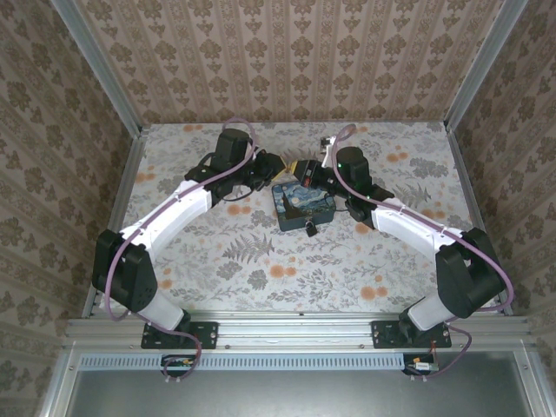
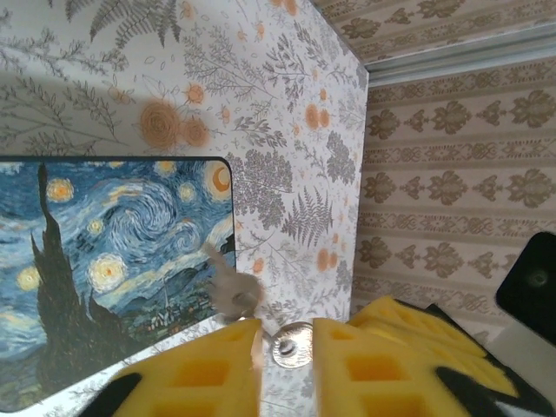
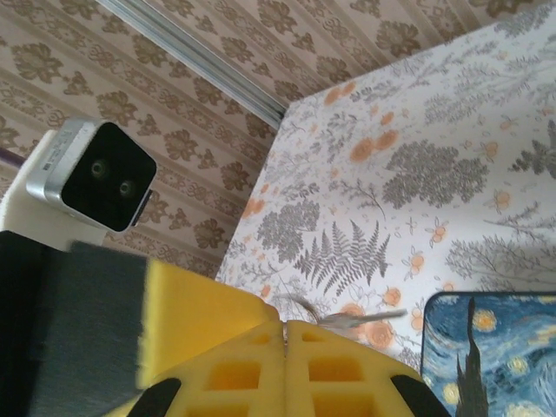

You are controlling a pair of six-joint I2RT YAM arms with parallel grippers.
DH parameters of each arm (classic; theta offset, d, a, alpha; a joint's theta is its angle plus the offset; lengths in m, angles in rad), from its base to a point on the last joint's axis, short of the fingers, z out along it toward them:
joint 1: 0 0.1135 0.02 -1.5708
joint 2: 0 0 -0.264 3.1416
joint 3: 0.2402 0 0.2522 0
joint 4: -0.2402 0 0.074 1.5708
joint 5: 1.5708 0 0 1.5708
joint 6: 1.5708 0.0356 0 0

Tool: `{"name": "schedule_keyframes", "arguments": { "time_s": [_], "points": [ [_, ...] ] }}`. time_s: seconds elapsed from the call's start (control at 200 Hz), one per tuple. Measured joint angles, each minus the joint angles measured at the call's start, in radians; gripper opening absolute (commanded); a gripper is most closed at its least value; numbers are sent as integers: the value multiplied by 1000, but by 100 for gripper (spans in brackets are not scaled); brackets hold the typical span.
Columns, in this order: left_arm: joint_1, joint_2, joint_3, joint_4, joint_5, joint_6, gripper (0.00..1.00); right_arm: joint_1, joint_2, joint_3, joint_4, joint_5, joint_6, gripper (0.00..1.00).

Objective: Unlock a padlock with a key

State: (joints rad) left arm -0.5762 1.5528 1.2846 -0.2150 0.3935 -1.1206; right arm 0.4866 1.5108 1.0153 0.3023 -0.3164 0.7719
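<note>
Two grippers above the far edge of the box (image 1: 295, 201).
Left gripper (image 2: 287, 343): pads narrowly apart, shiny metal disc (image 2: 292, 349) in the gap; cannot tell if gripped. Padlock (image 1: 310, 228) is at the box's near edge. Right gripper (image 3: 285, 328): pads clenched on key (image 3: 360, 319), blade protruding.
</note>
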Motion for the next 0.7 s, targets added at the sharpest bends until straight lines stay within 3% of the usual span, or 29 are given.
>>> {"name": "schedule_keyframes", "arguments": {
  "time_s": [0.08,0.165,0.275,0.415,0.59,0.7],
  "points": [
    [1,0,-7,-2,1,17,44,-2,0,6,-46,2,11,0],
    [3,0,-9,-13,0,43,45,-10,0,11,-89,4,20,0],
    [8,-2,0,-63,2,158,35,-24,-1,19,-159,11,37,0],
    [-16,-10,13,-116,-7,473,28,-48,-1,55,-298,18,78,0],
    [-85,-120,-97,-101,-36,883,33,-71,-1,170,-532,21,116,0],
    [-126,-151,-126,-70,-61,1075,35,-72,-1,239,-650,23,135,0]
  ]
}}
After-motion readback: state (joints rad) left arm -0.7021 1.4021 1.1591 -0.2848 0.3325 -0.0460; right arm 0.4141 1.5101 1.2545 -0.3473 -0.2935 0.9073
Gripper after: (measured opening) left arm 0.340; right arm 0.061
